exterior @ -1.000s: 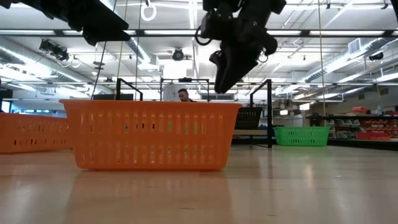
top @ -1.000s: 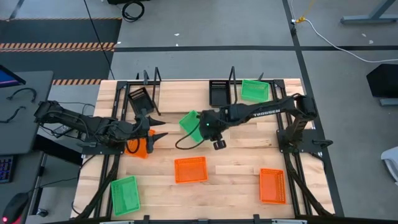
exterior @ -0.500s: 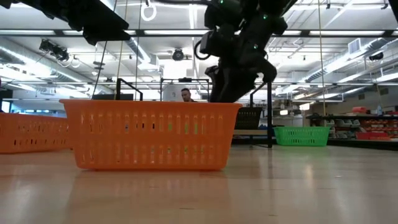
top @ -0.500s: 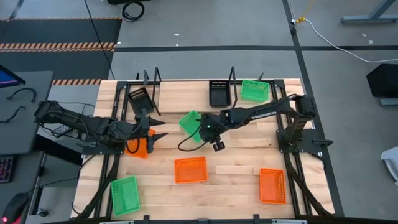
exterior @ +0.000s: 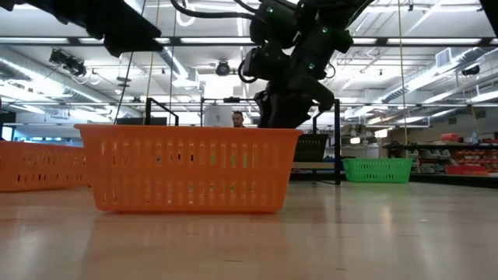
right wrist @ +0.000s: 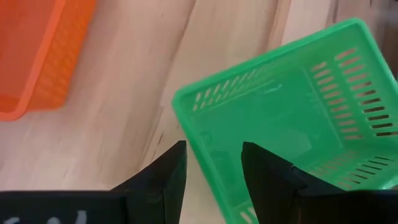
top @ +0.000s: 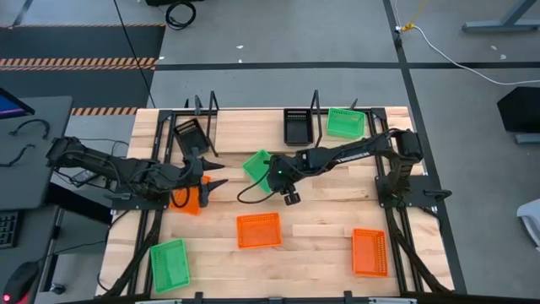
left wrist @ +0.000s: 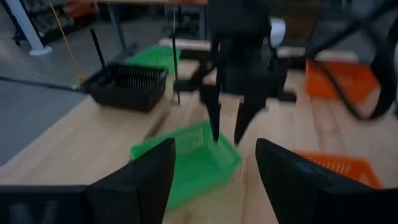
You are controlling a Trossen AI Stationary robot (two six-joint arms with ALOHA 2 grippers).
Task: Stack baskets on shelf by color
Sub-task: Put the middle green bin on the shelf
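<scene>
Green basket rim between spread right fingers, seemingly untouched, left fingers spread

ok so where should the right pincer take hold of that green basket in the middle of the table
Probably on the rim of the green basket, at the near side wall by the corner. The basket sits open side up, so its thin mesh wall can slip between the fingers. The right pincer is open, poised over that rim; coming straight down with one finger inside and one outside looks best. The left pincer waits nearby.
</scene>
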